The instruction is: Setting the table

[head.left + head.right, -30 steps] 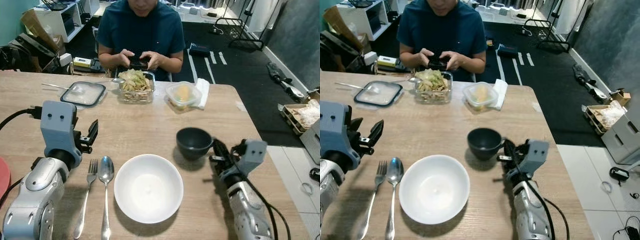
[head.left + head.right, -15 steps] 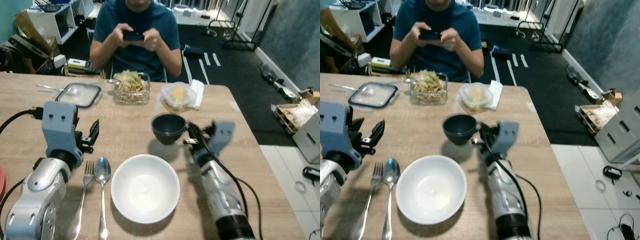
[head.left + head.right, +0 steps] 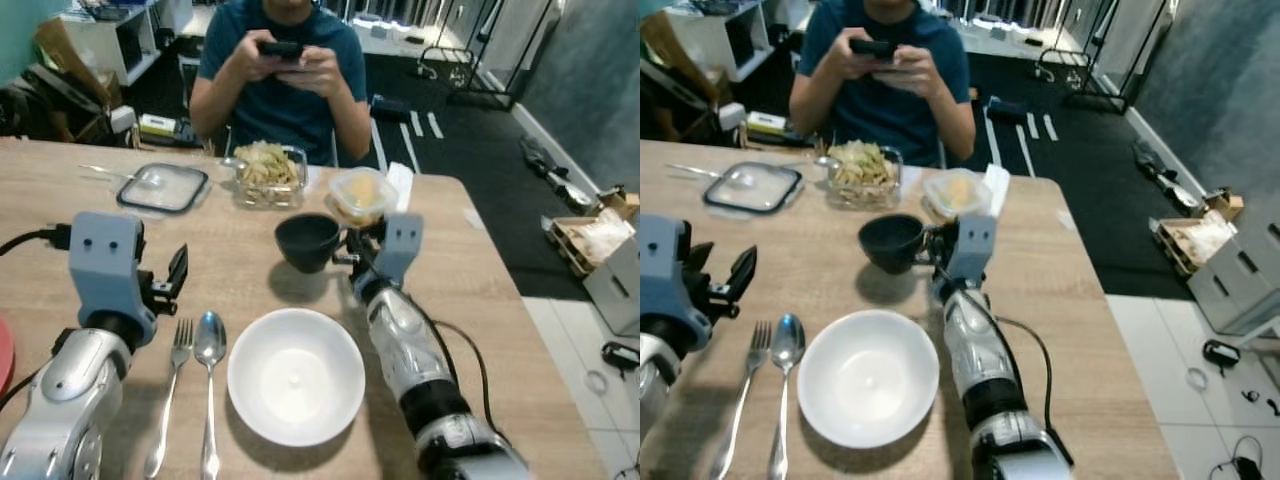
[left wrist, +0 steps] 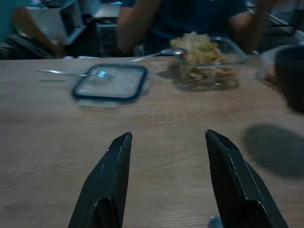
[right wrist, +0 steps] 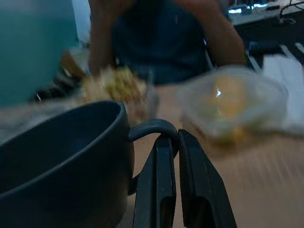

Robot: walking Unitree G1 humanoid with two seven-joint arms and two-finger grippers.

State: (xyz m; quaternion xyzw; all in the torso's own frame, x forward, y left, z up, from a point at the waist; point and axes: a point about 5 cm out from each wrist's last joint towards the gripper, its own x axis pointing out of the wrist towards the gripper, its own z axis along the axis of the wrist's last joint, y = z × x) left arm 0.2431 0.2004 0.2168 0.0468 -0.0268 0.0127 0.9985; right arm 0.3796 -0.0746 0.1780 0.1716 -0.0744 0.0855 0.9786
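The right gripper (image 3: 345, 250) pinches the dark grey ceramic cup (image 3: 307, 241) by its handle, lifted behind the round white bowl (image 3: 296, 375). Left of that bowl, the left gripper (image 4: 167, 178) hovers over the wooden counter (image 3: 240, 275), jaws wide and empty.

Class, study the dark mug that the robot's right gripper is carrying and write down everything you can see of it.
The dark grey, matte mug, round and wide-mouthed with a looped handle, looks ceramic and appears empty. It is held upright above the light wooden table, casting a shadow beneath. The right gripper pinches the handle between its two black fingers. It hangs beyond the white bowl, near the lidded plastic container.
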